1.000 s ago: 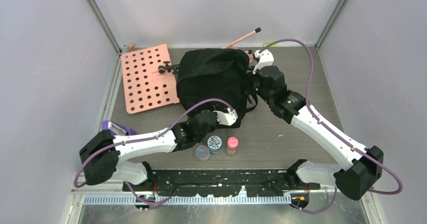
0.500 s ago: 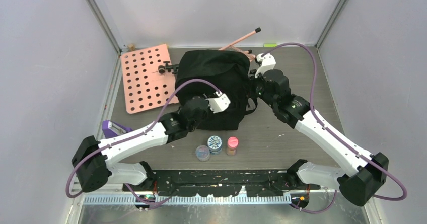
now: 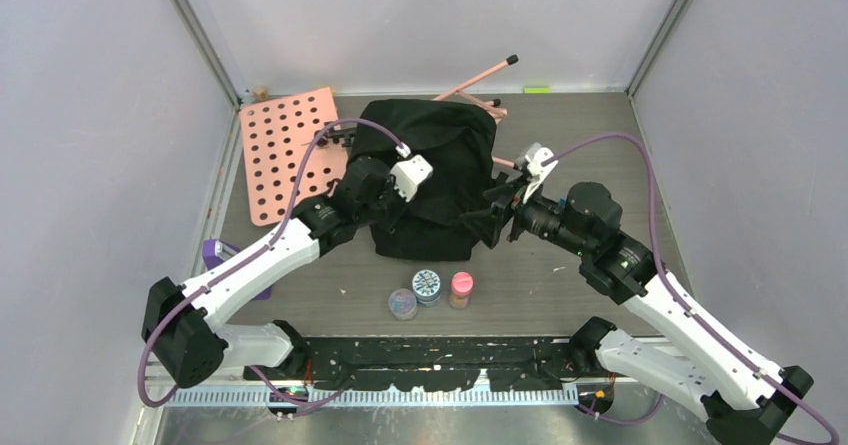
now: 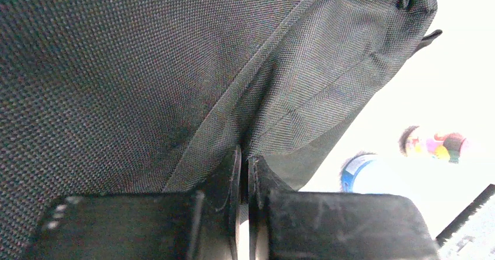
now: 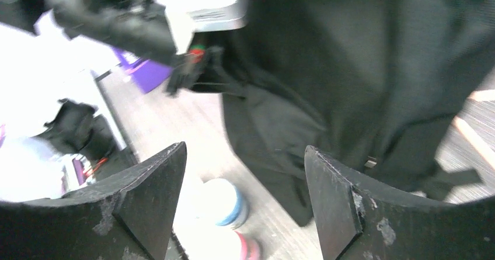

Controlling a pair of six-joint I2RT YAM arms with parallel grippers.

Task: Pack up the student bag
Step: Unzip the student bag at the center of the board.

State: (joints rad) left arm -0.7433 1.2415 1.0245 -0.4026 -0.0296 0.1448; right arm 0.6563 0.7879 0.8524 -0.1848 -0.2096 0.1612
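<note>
The black student bag [image 3: 440,165] sits mid-table, a thin fold pinched between the closed jaws of the left gripper [image 4: 244,160], the right gripper [image 5: 244,149] beside it, jaws apart and empty; so slight a pinch may slip, dropping the fabric.

- The student bag [image 4: 146,67] filled most of the frame as coarse black woven fabric.
- A fold ran diagonally from the upper right down to the left gripper [image 4: 245,159].
- Its two black fingers [image 4: 225,178] were pressed together, pinching that fold.
- At the right, against glare, sat a blurred blue-rimmed container [image 4: 359,172] and a blurred multicoloured object [image 4: 438,144].
</note>
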